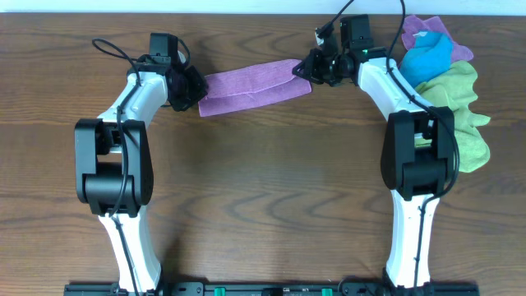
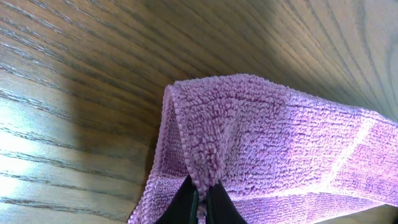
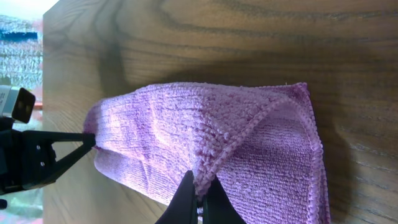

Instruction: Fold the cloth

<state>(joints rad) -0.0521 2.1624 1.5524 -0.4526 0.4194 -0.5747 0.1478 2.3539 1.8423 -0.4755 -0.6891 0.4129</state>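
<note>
The lavender cloth (image 1: 251, 85) is stretched as a folded band between my two grippers at the far side of the table. My left gripper (image 1: 195, 89) is shut on the cloth's left end; in the left wrist view its fingertips (image 2: 201, 194) pinch a ridge of the cloth (image 2: 280, 143). My right gripper (image 1: 306, 70) is shut on the cloth's right end; in the right wrist view its fingertips (image 3: 200, 190) pinch a hemmed edge of the cloth (image 3: 186, 130). The cloth's far end hangs over the wood.
A pile of cloths lies at the far right: a bright blue one (image 1: 427, 53) bunched with another purple one (image 1: 431, 26), and a lime-green one (image 1: 460, 107) below them. The left arm (image 3: 37, 155) shows in the right wrist view. The wooden table (image 1: 263, 189) spans the view.
</note>
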